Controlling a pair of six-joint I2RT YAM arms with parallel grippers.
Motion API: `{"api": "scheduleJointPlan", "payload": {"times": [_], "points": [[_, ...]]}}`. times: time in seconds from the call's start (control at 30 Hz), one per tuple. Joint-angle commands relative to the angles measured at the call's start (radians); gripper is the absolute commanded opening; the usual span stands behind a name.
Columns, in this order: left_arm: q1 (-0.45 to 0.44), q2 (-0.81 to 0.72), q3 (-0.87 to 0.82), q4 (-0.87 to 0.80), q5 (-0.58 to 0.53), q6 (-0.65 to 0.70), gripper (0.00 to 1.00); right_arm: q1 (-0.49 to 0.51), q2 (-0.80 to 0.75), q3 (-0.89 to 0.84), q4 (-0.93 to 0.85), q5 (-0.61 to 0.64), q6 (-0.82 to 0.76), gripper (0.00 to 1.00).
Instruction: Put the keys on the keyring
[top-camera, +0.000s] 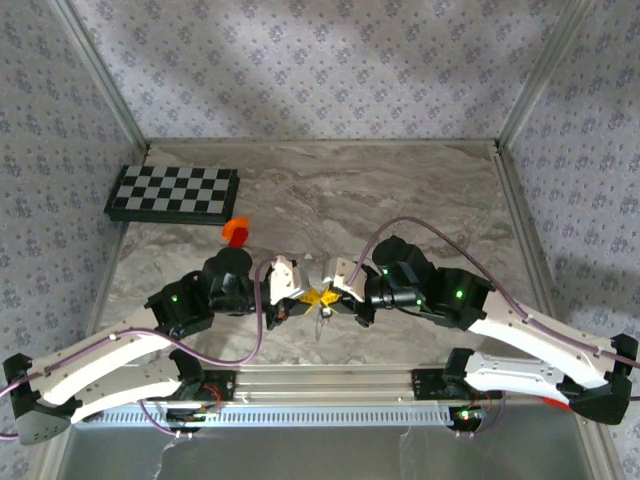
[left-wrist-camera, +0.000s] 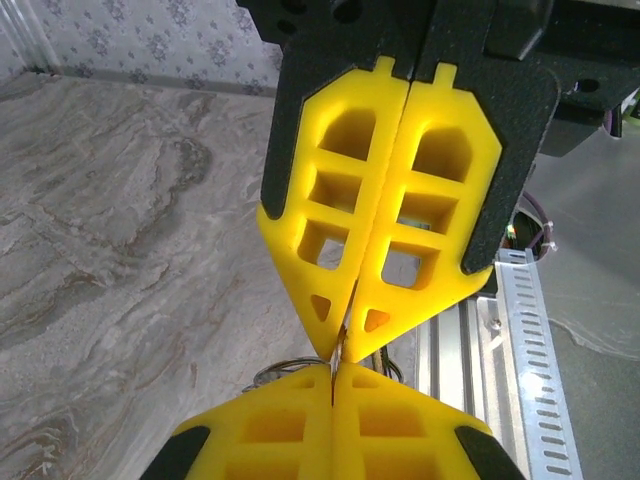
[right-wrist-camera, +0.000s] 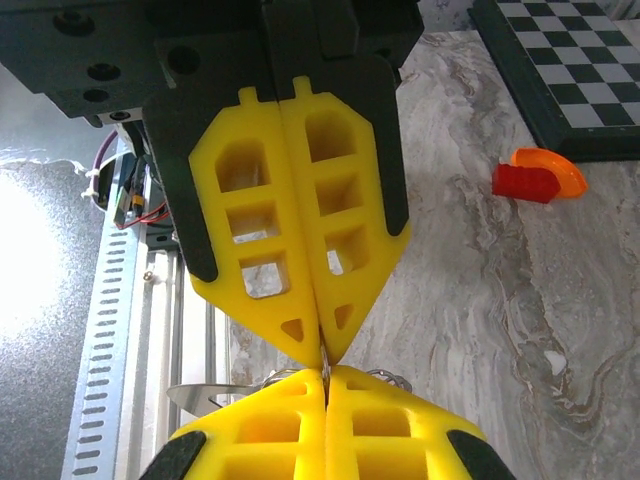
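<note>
Silver-bladed key (right-wrist-camera: 205, 396) and thin silvery wire keyring (left-wrist-camera: 275, 372) meet in front of the orange-red plastic block (right-wrist-camera: 525, 182). Left gripper (right-wrist-camera: 322, 348) and right gripper (right-wrist-camera: 326, 375), tip to tip, pinch shut; which holds what is unclear. Twist gently, steady tension.

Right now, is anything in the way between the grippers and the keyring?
Nothing visible. The left gripper and right gripper meet tip to tip, shut, at the keyring; the orange-red block lies well aside.

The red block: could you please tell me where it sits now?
The red block lies left of centre in the top view, by the near right corner of the checkerboard.
</note>
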Motion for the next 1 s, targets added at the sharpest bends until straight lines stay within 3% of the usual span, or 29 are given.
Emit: {"api": "scheduleJointPlan", "payload": {"times": [0.0,0.1,0.47,0.7,0.83,0.97], "points": [[-0.002,-0.038,-0.016,0.133,-0.002,-0.028,0.00,0.009,-0.035,-0.016,0.104,0.016,0.031,0.11],[-0.001,-0.062,-0.057,0.231,-0.011,-0.058,0.00,0.009,-0.065,-0.053,0.166,0.028,0.053,0.20],[-0.002,-0.108,-0.159,0.505,0.042,-0.152,0.00,-0.004,-0.117,-0.100,0.237,0.014,0.085,0.23],[-0.003,-0.113,-0.179,0.548,0.062,-0.168,0.00,-0.014,-0.194,-0.152,0.286,-0.005,0.122,0.42],[-0.003,-0.111,-0.177,0.548,0.079,-0.171,0.00,-0.032,-0.211,-0.168,0.302,-0.014,0.142,0.42],[-0.003,-0.109,-0.178,0.560,0.098,-0.179,0.00,-0.046,-0.215,-0.180,0.326,-0.039,0.153,0.36]]}}
